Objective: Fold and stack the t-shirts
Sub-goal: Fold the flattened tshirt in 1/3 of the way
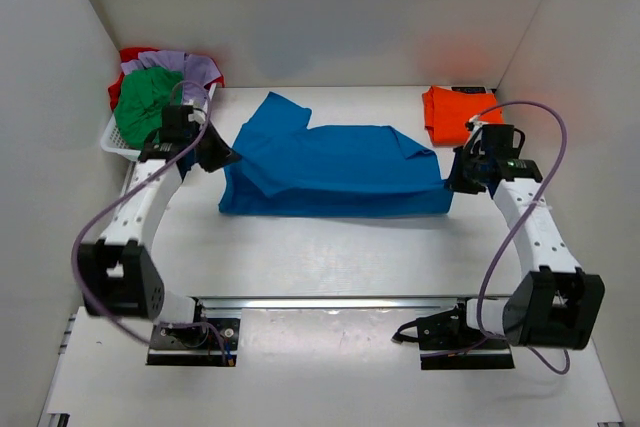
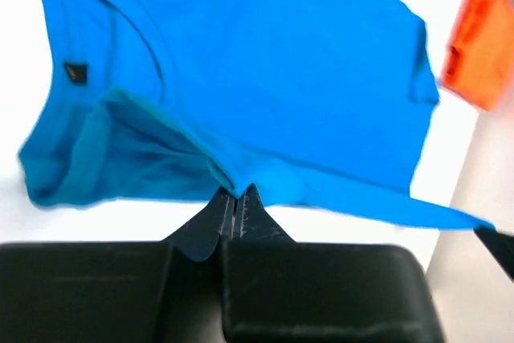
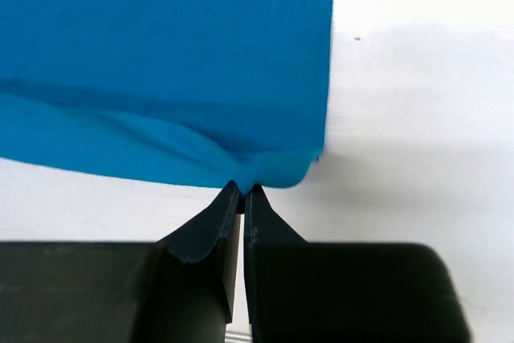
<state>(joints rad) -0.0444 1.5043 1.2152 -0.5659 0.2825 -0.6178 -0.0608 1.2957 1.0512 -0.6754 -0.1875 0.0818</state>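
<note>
My left gripper (image 2: 234, 200) and right gripper (image 3: 242, 190) both pinch the bright blue cloth t-shirt (image 1: 330, 169), stretched between them for a flat fold, I reckon.

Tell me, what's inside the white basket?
A green tee, a lavender tee and a red tee are heaped in the basket. Whatever lies beneath them is covered.

The table (image 1: 300, 257) has a plain white matte top. White panels enclose it on three sides: a back wall (image 1: 320, 7), a left wall (image 1: 40, 147) and a right wall (image 1: 590, 77). A metal rail (image 1: 330, 302) spans its near edge. Lighting is bright and even.
</note>
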